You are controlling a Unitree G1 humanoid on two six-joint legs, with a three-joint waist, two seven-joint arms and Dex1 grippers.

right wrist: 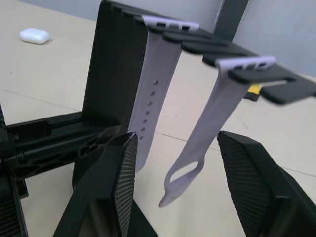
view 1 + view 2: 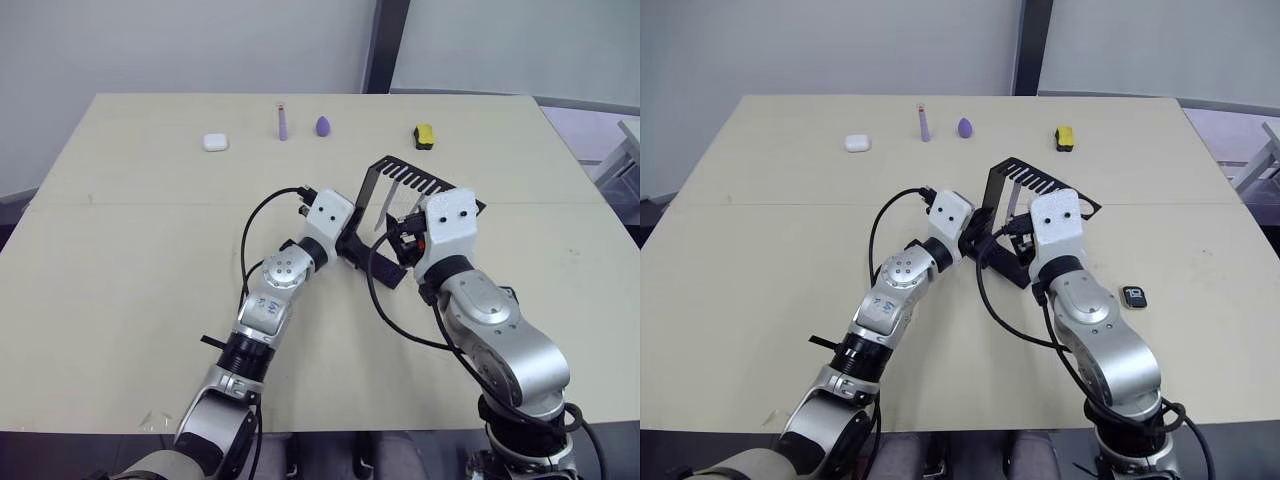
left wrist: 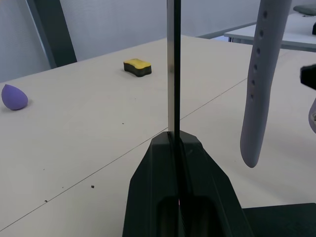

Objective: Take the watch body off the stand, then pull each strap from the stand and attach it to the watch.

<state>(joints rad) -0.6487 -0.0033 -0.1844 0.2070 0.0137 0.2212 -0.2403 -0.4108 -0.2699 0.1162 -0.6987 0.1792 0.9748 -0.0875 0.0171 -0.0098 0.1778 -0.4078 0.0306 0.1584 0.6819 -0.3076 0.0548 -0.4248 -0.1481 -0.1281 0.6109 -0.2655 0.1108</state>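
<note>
Straps hang from the slotted top arm of the black stand [image 2: 1002,205], which sits near the middle of the table [image 2: 760,250]. The right wrist view shows both of them: one strap [image 1: 154,89] with a row of small holes hangs close to the stand's upright, and the other strap [image 1: 207,131], ending in an open loop, hangs further out along the arm. Both are pale lavender-white and dangle freely, their lower ends clear of the table.

The left tool [image 3: 175,163] is clamped on the thin upright of the stand, its two black fingers pressed against either face of the metal sheet. The right tool [image 1: 175,187] sits in front of the stand with its fingers spread wide; the looped strap hangs in the gap between them without touching either finger [image 1: 249,177].

The watch body [image 2: 1134,296] lies flat on the table to the robot's right, well apart from the stand, screen up.

Along the far edge of the table lie a white earbud case [image 2: 857,143], a purple stick [image 2: 924,123], a purple egg shape [image 2: 965,127] and a yellow-and-black block [image 2: 1064,137], all well apart from the stand.
</note>
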